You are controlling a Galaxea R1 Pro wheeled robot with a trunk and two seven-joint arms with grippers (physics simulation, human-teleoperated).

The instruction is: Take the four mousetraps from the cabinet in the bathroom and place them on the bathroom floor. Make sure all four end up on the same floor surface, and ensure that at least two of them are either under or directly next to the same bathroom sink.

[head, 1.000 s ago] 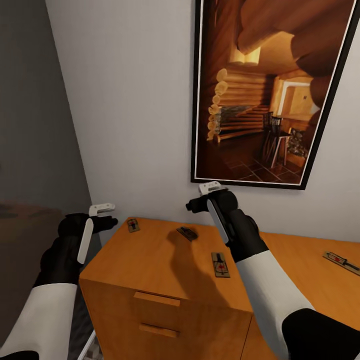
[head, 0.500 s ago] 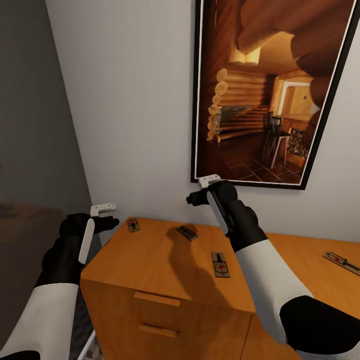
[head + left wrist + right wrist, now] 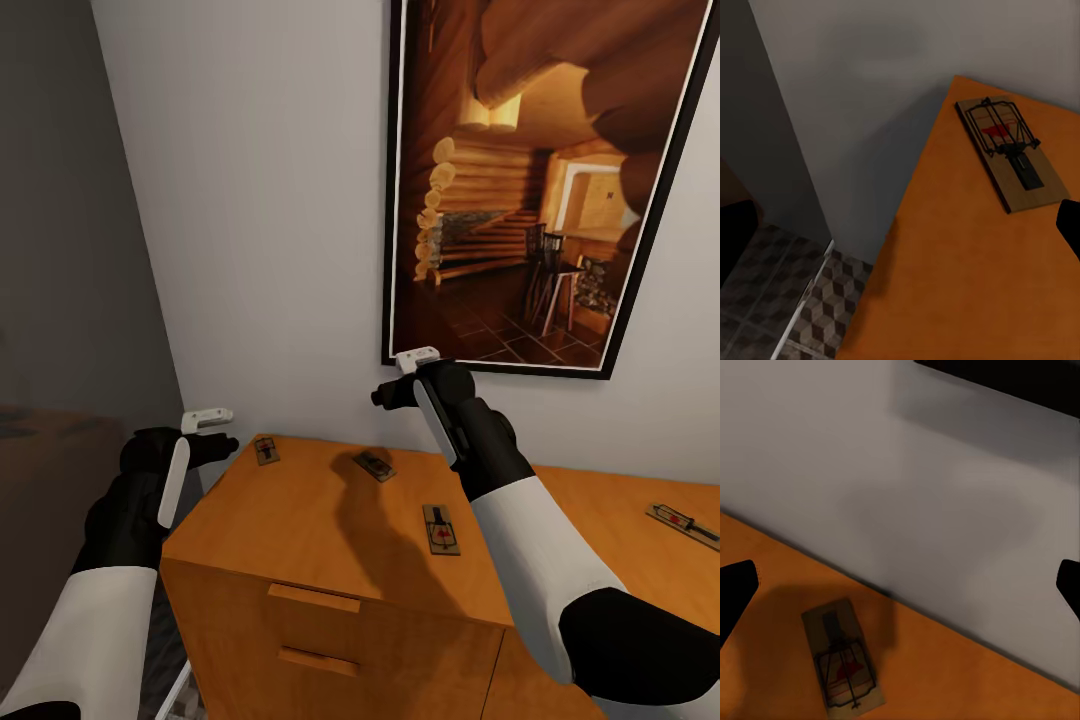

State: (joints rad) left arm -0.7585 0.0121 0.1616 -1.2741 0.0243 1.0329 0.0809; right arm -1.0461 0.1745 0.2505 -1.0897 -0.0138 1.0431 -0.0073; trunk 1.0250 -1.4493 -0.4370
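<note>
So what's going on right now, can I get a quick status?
Left gripper and right gripper open, both empty. Four mousetraps on cabinet top. Nothing blocking.

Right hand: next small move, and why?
Probably lower the right hand toward the mousetrap just beneath it on the cabinet. The hand hovers above with fingertips spread wide and empty; all four traps remain on the cabinet top.

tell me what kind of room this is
Probably a corner of a home, a bathroom at a guess. A low wooden cabinet stands against a plain wall under a framed picture of a log cabin interior. Cube-patterned floor tiles show beside it, and mousetraps lie on top.
</note>
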